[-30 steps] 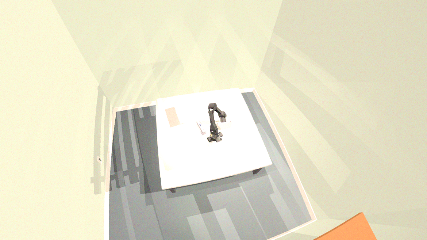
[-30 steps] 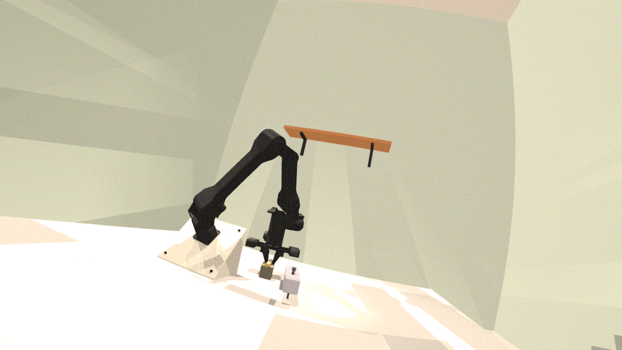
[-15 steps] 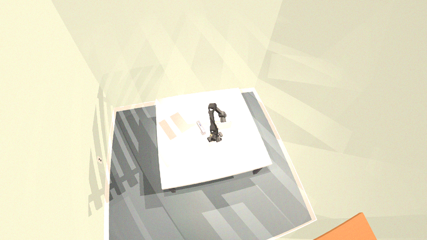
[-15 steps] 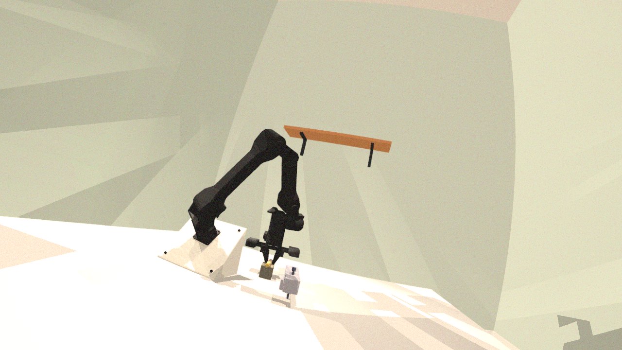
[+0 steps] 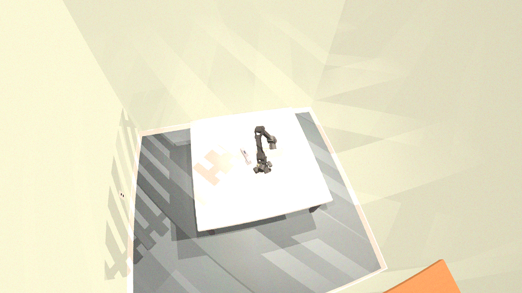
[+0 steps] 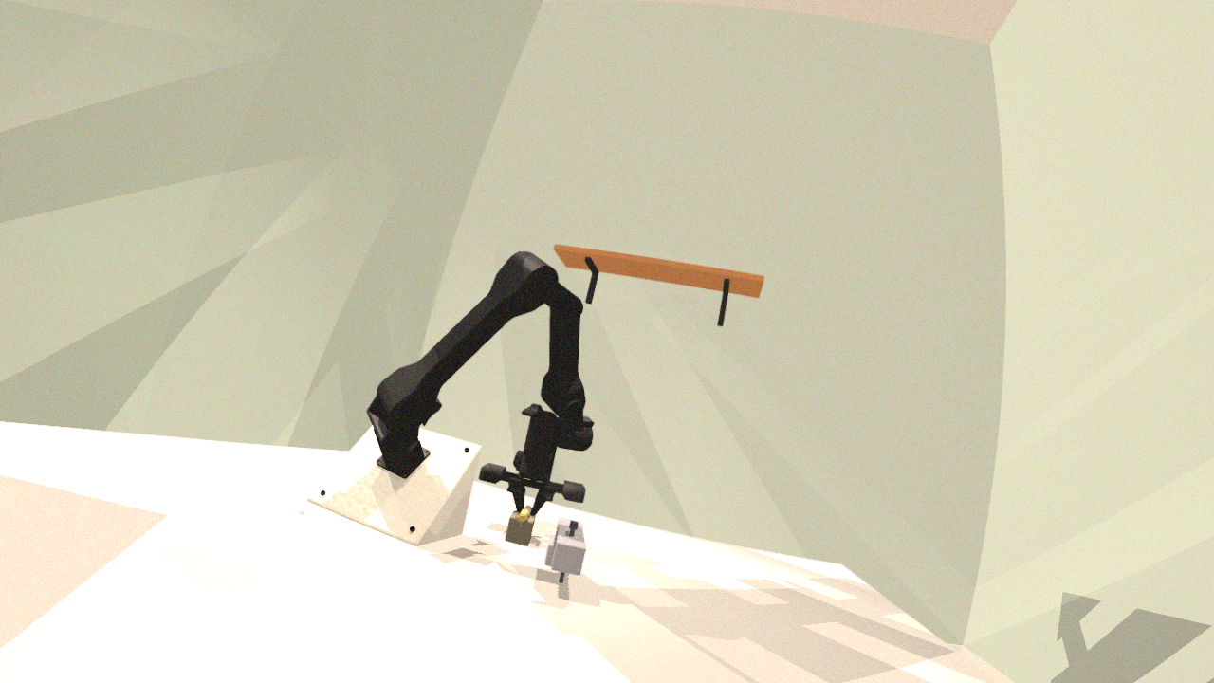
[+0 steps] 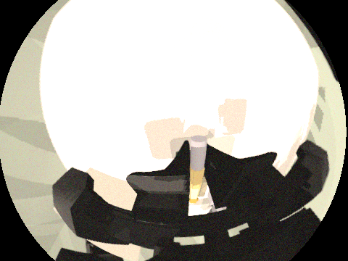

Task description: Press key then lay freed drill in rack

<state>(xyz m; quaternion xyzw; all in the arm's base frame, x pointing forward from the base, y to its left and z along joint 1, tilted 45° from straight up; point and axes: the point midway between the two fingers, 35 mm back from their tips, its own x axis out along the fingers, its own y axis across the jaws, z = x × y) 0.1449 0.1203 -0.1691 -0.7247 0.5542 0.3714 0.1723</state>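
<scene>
Room: pale green walls (image 5: 432, 96) (image 6: 763, 170) with angular light and shadow bands, above a grey floor (image 5: 237, 274).
Surface: white tabletop (image 5: 234, 207) (image 6: 254, 594) (image 7: 174, 65), strongly lit, with pinkish patches across part of it.
Wall shelf: orange board (image 5: 422, 283) (image 6: 671, 269), carried on two black brackets in the exterior view, well apart from my arm.
Arm: my black arm (image 5: 258, 143) (image 6: 462, 340) rises from a pale wedge-shaped base (image 5: 275, 152) (image 6: 445, 505), bends at the elbow and points down.
Gripper: my gripper (image 5: 262, 168) (image 6: 525, 512) (image 7: 191, 142) is closed on a yellow-and-grey cylinder (image 6: 524, 515) (image 7: 198, 156); the grey end shows beyond the fingers in the wrist view.
Dark block: small olive-grey block (image 6: 520, 529), directly below my fingertips; the yellow part shows at its top. Seating depth cannot be told.
Pale lavender unit: elongated in the top view, this unit (image 5: 246, 155) (image 6: 566, 549) stands near the dark block, apart from my fingers.
Blue parts: dark blue knob (image 6: 574, 526) at the unit's top; dark blue pin (image 6: 561, 577) protruding below.
Drill and key: the cylinder between my fingers is a task part; I cannot tell which of the two.
Rack: identity cannot be confirmed from these views.
</scene>
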